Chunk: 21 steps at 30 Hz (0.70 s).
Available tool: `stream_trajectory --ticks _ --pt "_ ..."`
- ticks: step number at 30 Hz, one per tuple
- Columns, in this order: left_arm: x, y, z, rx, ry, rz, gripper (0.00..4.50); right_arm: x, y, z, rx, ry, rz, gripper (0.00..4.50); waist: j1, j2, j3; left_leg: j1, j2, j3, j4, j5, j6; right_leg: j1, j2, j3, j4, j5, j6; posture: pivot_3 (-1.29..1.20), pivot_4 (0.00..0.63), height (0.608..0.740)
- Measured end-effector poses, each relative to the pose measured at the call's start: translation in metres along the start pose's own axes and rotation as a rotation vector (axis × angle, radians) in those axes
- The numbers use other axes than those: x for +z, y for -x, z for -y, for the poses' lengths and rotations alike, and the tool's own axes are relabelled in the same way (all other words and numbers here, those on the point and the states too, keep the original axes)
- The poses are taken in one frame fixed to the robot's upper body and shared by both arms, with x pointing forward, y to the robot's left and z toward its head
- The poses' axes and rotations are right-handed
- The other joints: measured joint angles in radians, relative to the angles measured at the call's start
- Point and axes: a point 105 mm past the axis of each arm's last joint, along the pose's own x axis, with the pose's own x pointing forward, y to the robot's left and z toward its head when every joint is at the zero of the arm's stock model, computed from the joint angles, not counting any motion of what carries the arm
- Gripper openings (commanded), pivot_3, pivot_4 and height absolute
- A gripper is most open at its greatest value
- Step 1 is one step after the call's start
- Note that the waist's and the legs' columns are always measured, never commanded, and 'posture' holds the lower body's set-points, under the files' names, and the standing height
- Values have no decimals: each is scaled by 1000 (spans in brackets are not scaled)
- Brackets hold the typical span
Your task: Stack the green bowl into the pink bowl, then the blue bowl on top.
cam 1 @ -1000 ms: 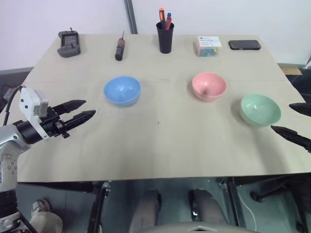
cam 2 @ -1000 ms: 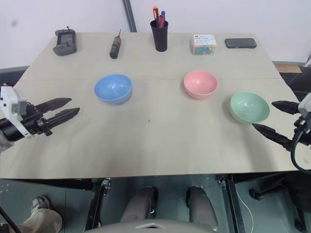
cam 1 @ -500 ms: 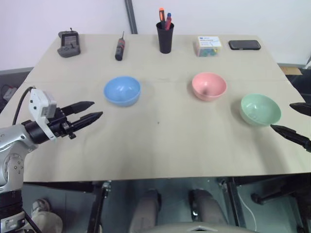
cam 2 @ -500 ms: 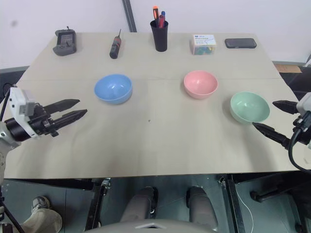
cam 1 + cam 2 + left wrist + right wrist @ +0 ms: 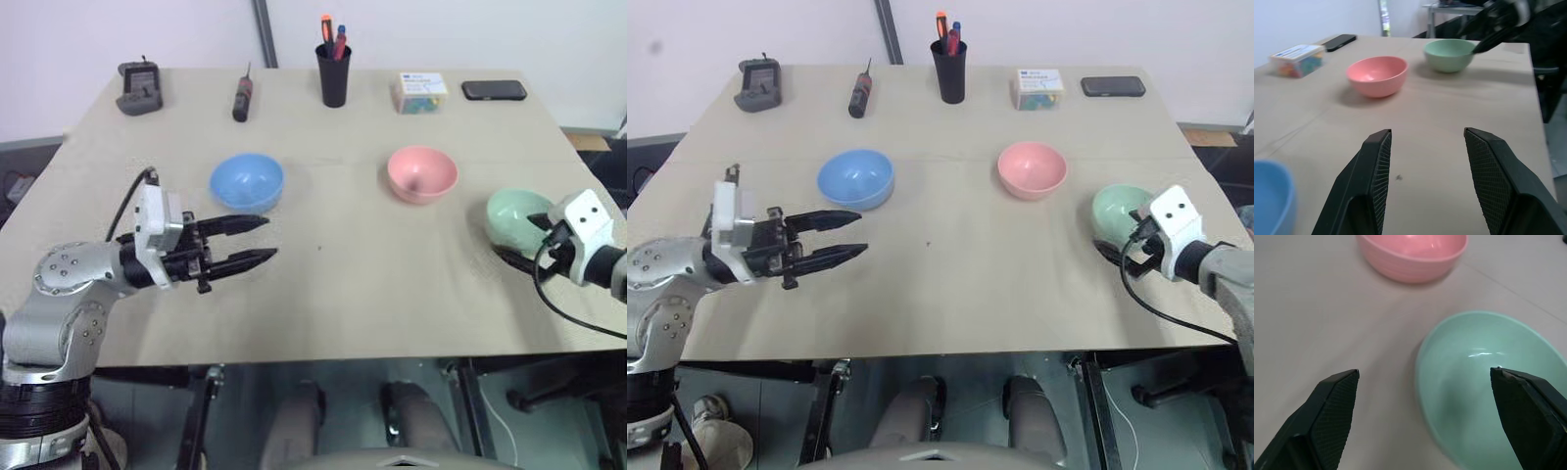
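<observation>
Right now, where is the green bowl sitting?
In the left eye view the green bowl sits near the table's right edge, right of the pink bowl and nearer the robot, with the open right end effector straddling its rim.

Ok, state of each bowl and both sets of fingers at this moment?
green bowl: upright on table, empty, unstacked, its near rim between the right fingers.
pink bowl: upright, empty, nothing stacked in it.
blue bowl: upright, empty, untouched.
left gripper: fingers open, holding nothing.
right gripper: fingers open wide, not closed yet.
</observation>
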Motion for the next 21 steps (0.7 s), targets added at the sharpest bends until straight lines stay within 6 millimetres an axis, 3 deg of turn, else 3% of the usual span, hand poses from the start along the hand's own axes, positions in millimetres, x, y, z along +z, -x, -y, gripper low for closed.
stream_trajectory --ticks 4,8,10,11,13,15,16,19,21 --pt "0 -7 2 18 19 31 2485 27 -36 -17 73 29 133 4500 -20 0 0 1 1 1 0 0 0 0 1 1 1 0 0 0 150 740" --pt "-10 -3 2 84 69 19 2485 73 -73 -39 180 154 292 4500 -31 0 0 2 1 1 0 0 0 0 1 1 2 0 0 0 150 740" --pt "-15 1 2 127 121 20 2485 94 -103 -55 248 216 337 4500 -31 1 0 2 1 1 0 0 0 0 1 1 2 0 0 0 150 740" --pt "-15 2 2 136 133 22 3012 97 -109 -59 262 229 341 4500 -31 0 0 2 1 1 0 0 0 0 1 1 2 0 0 0 150 740" --pt "-16 6 2 160 154 22 3565 99 -123 -66 295 263 334 4500 -23 0 1 0 0 -3 0 0 0 0 1 -2 2 1 0 0 150 740" --pt "-20 13 1 207 162 3 4390 95 -138 -70 327 293 304 4500 -18 1 1 -1 -1 -4 0 0 0 0 -1 -2 1 1 0 0 150 740" --pt "-21 14 0 234 152 -8 4390 93 -142 -69 332 302 287 4500 -16 1 1 -1 -2 -4 -1 0 0 0 -2 -2 0 1 0 0 150 740" --pt "-22 17 -11 367 83 -33 4500 85 -155 -64 334 312 243 3759 -17 1 1 -2 -3 -4 -1 0 0 0 -3 -2 0 1 0 0 150 740" --pt "-22 18 -10 382 76 -39 4500 82 -160 -59 326 322 220 2936 -21 1 1 -1 -3 -4 -2 0 0 0 -3 -2 0 1 0 0 150 740"
